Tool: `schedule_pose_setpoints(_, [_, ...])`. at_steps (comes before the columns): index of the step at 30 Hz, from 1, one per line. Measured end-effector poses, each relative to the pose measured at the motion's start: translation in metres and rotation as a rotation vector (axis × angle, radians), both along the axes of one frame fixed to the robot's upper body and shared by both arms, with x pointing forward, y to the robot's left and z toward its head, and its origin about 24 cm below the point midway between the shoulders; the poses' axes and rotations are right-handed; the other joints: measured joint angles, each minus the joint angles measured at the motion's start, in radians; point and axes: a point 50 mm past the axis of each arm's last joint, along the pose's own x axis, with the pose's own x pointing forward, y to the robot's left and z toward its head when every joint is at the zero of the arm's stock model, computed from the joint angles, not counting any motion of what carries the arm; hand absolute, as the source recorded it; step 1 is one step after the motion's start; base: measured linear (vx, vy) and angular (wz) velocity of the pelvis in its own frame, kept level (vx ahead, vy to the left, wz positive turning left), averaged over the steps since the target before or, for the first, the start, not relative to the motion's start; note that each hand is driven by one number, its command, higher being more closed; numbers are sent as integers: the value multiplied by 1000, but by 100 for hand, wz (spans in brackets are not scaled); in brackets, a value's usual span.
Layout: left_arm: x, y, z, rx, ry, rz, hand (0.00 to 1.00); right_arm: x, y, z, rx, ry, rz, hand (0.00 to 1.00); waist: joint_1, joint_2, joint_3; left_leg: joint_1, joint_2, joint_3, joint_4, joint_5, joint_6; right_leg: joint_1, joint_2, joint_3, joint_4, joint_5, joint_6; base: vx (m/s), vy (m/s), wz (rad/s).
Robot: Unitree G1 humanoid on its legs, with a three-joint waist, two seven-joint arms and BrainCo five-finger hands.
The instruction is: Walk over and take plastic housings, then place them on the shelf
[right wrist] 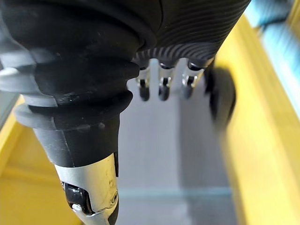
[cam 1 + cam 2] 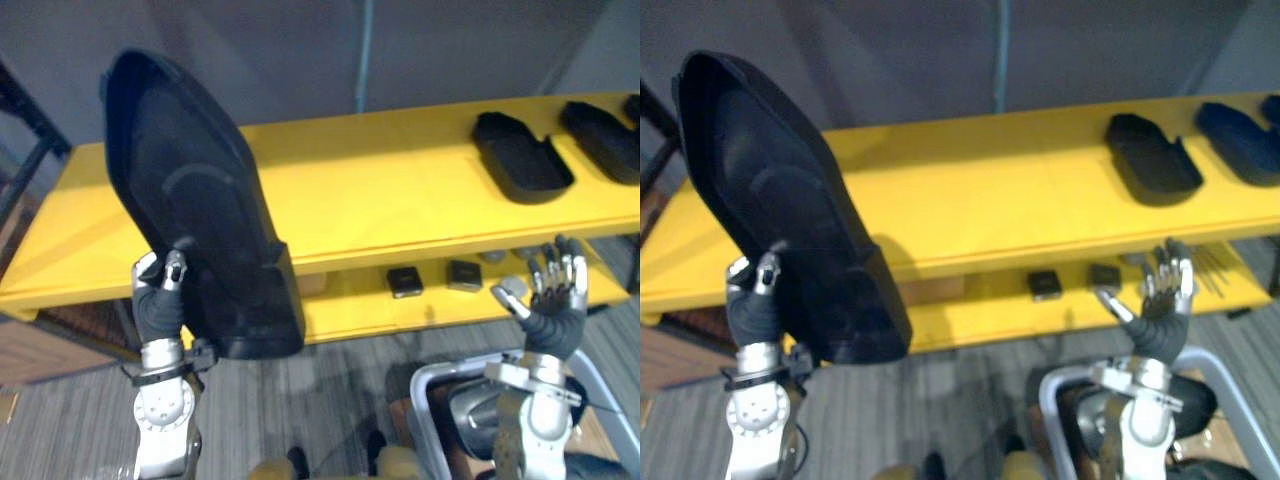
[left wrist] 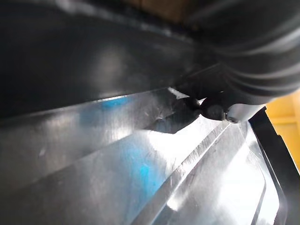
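left hand (image 2: 158, 298) is pinching a big black plastic housing (image 2: 190, 190) at 9 o'clock, blocking the yellow shelf (image 2: 380, 190), right hand (image 2: 556, 302) is hovering spread at 4, smaller black housings (image 2: 520, 158) lying at 2.

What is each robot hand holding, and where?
Left robot hand grips the big black housing by its edge near the lower end; right robot hand holds nothing.

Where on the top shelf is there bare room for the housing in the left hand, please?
The top shelf is bare between the held housing and the nearest placed housing. Its right end is crowded: a second housing lies just beyond.
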Motion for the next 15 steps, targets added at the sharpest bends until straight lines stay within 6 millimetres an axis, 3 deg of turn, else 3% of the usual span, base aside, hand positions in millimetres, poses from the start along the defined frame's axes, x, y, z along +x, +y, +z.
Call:
schedule_pose_setpoints(4, [4, -10, -4, -23, 27, -33, 100, -16, -7, -10, -17, 64, -25, 0, -39, -1, -3, -4, 15, 7, 12, -27, -8, 10, 10, -4, -23, 0, -12, 4, -4, -13])
schedule_pose_setpoints(7, [8, -9, -17, -64, 80, -8, 100, -16, -13, -6, -52, 53, -28, 0, -45, 14, -1, -18, 78, 38, 166, -80, -42, -31, 37, -8, 134, -95, -34, 85, -109, -27])
schedule_pose_setpoints(8, [12, -6, -25, -92, 118, 9, 100, -16, -14, -7, -60, 52, -27, 0, -48, 1, 7, -77, 112, 27, 348, -79, -42, -43, 33, -8, 206, -148, -41, 48, -109, -11])
schedule_pose_setpoints(9, [12, -5, -32, -118, 150, 31, 100, -17, -16, -6, -78, 55, -21, 0, -51, 8, 14, -131, 149, 2, 518, -66, -26, -30, 41, -5, 243, -181, -50, 60, -133, -17])
schedule_pose_setpoints(10, [9, -3, -38, -139, 185, 54, 100, -17, -21, -2, -117, 49, -15, 0, -52, 11, 29, -201, 173, -49, 699, -13, 5, -2, 57, 26, 262, -209, -66, 69, -77, -38])
schedule_pose_setpoints(12, [4, 1, -43, -141, 214, 76, 100, -15, -28, 5, -165, 24, -10, 0, -32, 26, 22, -209, 143, -88, 663, -57, 6, 15, 50, 78, 266, -219, -76, 170, -5, -74])
schedule_pose_setpoints(13, [3, 5, -42, -135, 207, 92, 100, -11, -30, 12, -182, -12, -12, 0, -34, 29, 20, -212, 111, -95, 554, -78, 8, 22, 38, 111, 261, -221, -76, 250, 43, -86])
schedule_pose_setpoints(15, [4, 8, -36, -125, 180, 103, 100, -6, -33, 19, -176, -52, -9, 0, -38, 30, 20, -217, 68, -150, 344, -62, -15, 27, 29, 154, 249, -221, -74, 233, 82, -73])
